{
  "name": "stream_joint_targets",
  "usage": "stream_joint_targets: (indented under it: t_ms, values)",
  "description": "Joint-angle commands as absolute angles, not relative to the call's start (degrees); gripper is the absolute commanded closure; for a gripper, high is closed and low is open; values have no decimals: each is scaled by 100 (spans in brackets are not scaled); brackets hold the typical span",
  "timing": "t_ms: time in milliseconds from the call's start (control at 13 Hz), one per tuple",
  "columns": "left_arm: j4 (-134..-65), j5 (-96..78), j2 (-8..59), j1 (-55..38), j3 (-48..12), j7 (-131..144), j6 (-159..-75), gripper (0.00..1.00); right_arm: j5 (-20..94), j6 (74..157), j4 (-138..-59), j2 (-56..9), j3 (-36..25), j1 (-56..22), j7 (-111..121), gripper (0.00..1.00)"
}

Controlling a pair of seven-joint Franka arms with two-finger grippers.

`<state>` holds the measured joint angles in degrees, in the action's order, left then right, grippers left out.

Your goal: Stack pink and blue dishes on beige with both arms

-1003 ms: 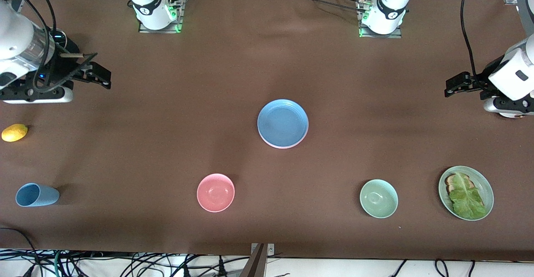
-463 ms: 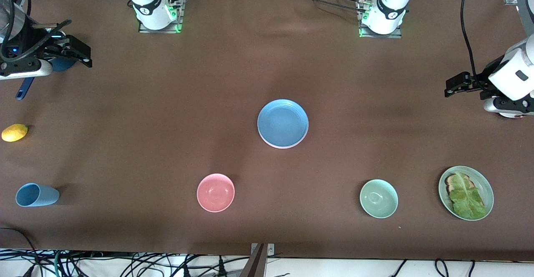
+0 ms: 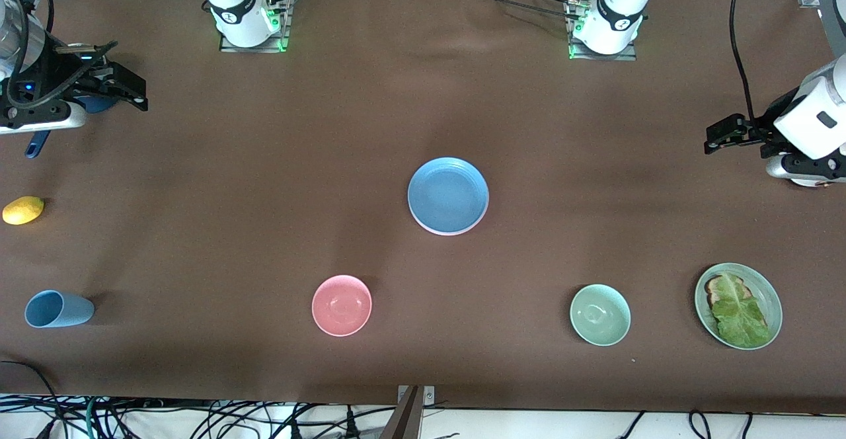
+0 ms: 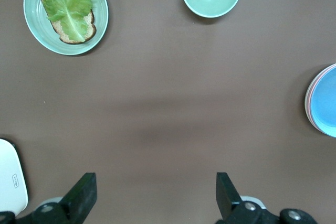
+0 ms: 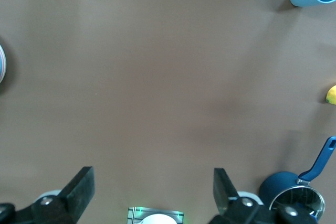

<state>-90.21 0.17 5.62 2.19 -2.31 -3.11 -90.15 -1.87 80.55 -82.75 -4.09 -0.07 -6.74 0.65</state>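
the blue dish (image 3: 448,195) is lying mid-counter atop a pink rim. left gripper (image 3: 717,136) and right gripper (image 3: 129,92) are hovering over the counter's ends, fingers released and empty.

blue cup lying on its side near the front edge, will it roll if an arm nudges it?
Likely yes: the blue cup lies on its side on the table, so its round wall could roll. It flares toward the mouth, so it would probably curve, not run straight. It looks empty and probably light, so a slight push may move it.
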Motion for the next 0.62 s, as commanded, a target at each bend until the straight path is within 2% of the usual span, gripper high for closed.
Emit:
stream_joint_targets:
  t_ms: [0, 540]
  values:
    - [-9070, 158, 510, 185, -220, -343, -9070, 0, -185, 7998, -8288, -334, -61, -624, 176, 0]
    - [-9070, 150, 501, 185, -220, -352, -9070, 0, -176, 8007, -8288, -352, -35, -642, 97, 0]
